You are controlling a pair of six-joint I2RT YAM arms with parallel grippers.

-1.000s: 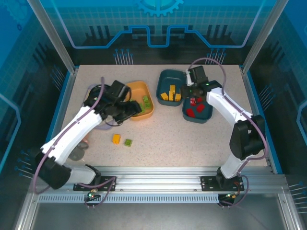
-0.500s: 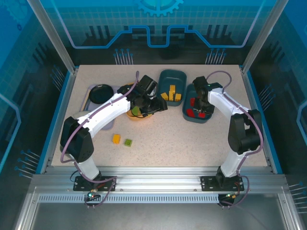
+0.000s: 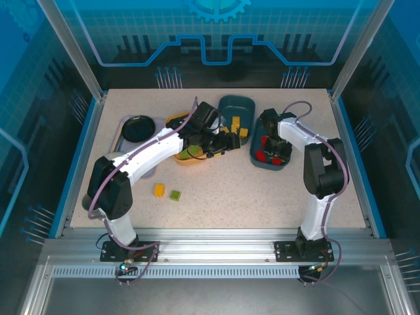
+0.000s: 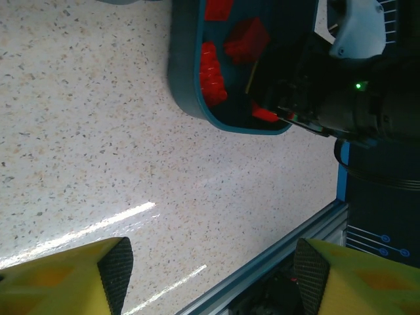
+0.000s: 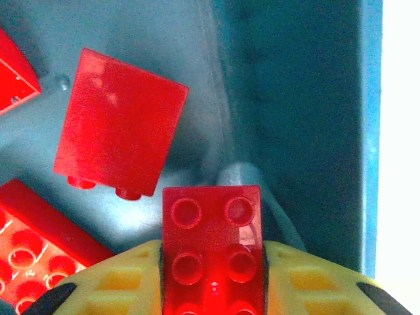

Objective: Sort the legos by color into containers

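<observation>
Blue panels (image 3: 216, 33) enclose the speckled desk (image 3: 262, 197). In the teal bin (image 4: 178, 72) the right pincer (image 5: 213, 275) grips a red lego (image 5: 212, 243); the left pincer (image 4: 210, 262) gapes empty beside it.

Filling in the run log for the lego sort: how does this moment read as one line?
right gripper: shut on red lego, over red-lego bin | left gripper: open, empty | loose on table: yellow lego, green lego
</observation>
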